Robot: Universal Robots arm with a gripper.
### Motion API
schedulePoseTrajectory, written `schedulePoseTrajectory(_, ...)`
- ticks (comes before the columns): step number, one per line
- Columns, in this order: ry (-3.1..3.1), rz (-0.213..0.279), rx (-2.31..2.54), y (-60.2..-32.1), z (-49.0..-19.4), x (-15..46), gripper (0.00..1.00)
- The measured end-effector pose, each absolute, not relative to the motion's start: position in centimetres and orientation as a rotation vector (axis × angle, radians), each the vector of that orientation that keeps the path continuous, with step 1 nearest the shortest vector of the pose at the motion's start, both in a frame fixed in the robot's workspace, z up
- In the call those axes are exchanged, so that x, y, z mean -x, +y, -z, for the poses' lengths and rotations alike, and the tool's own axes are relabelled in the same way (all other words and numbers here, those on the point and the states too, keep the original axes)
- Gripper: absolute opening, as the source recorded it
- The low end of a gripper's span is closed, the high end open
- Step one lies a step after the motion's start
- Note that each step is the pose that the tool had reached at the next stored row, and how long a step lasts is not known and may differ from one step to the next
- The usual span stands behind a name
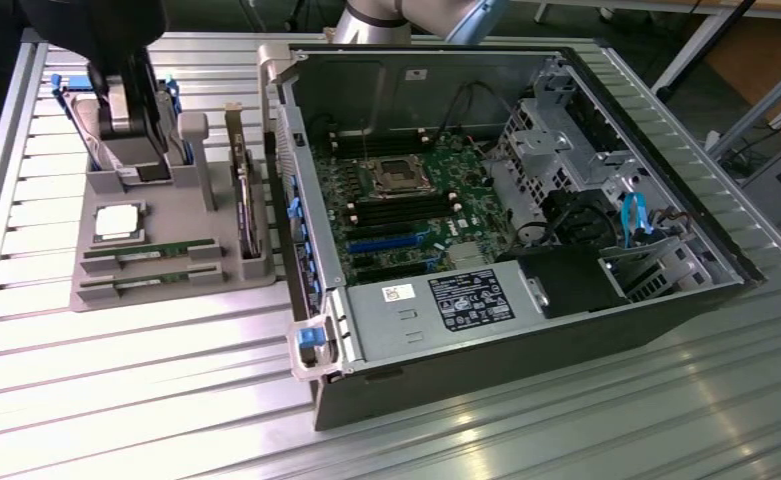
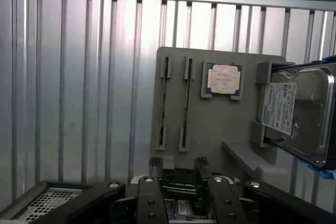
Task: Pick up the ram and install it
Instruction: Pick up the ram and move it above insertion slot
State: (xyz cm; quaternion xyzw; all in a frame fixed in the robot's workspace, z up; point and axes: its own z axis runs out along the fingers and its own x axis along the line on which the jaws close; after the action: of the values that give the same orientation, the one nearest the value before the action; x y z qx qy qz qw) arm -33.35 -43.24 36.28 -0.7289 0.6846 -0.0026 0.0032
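My fingers [image 2: 155, 166] are spread wide with nothing between them, hanging above the grey tray [image 2: 210, 124] on the bench [image 2: 79, 103]. In it the ram [image 2: 165, 100] and second ram [image 2: 186, 100] stand on edge in separate parallel slots, which I judge leaves each top edge free to pinch.

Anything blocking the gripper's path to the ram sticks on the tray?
Nothing visible does. Ahead of the open gripper, the two thin green ram sticks lie uncovered in their slots on the grey plastic tray; the square silver CPU chip and grey hard drive sit beside them, not over them.
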Motion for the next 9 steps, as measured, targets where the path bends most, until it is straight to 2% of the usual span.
schedulePoseTrajectory(9,2.146,0.008,2.285,-43.24,-35.49,33.35,0.37)
